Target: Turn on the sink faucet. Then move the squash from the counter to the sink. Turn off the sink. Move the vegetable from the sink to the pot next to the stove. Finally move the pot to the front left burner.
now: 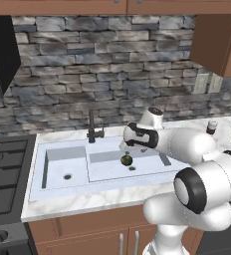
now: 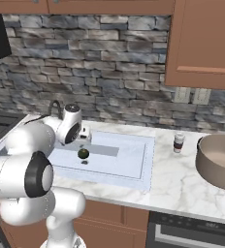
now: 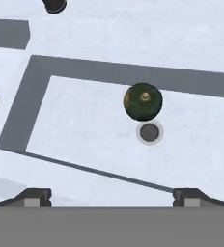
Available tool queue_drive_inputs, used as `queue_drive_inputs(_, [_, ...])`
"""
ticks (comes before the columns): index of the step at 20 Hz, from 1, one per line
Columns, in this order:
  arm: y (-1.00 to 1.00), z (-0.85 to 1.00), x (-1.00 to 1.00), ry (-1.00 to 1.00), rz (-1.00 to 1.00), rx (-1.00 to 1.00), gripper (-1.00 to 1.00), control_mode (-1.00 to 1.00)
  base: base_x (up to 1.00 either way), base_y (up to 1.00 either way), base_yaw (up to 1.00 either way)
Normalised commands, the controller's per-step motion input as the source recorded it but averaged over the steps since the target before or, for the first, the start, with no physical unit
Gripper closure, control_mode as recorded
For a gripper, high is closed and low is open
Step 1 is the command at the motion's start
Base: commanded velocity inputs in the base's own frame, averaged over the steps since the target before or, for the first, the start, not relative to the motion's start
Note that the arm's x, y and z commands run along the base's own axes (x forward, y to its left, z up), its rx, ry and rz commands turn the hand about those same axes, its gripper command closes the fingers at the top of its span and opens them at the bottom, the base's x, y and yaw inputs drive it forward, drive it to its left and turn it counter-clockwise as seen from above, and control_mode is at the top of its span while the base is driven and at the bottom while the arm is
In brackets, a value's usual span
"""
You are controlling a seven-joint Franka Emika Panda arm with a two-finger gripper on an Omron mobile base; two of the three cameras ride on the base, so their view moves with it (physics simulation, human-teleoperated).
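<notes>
Hand (image 3: 112,195) above sink (image 1: 57,187), fingers spread wide, nothing held. Squash (image 3: 143,102) lies in large bowl of sink, just beside round drain (image 3: 149,132), straight ahead of hand and slightly right of midline between fingertips. Round, no long axis; stem up. Faucet (image 1: 92,130) behind sink. Pot (image 2: 220,161) on bench (image 2: 182,186), well right of sink.

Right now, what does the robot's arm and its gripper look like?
The arm is glossy white, built of rounded, bulbous segments with dark joint rings and black end caps. The gripper shows two small dark finger tips with grey pads. No cables or markings are visible.
</notes>
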Motion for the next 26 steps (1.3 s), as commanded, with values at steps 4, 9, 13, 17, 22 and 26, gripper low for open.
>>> queue_drive_inputs(4, [-0.01,-0.29,0.2,0.05,-0.12,0.0,-1.0,-1.0,0.0,0.0,0.0])
queue_drive_inputs(9, [0.0,-0.23,0.17,0.04,-0.13,0.0,-1.0,-1.0,0.0,0.0,0.0])
queue_drive_inputs(13, [-0.01,-0.23,0.19,0.03,-0.12,0.0,-1.0,-1.0,0.0,0.0,0.0])
queue_drive_inputs(17, [0.0,-0.28,0.2,0.02,-0.09,-0.01,-1.0,-1.0,0.0,0.0,0.0])
queue_drive_inputs(22, [0.0,-0.37,0.13,0.0,-0.03,-0.02,-1.0,-1.0,0.0,0.0,0.0])
queue_drive_inputs(26, [-0.02,-0.37,0.09,0.0,0.0,0.0,-1.0,-1.0,0.0,0.0,0.0])
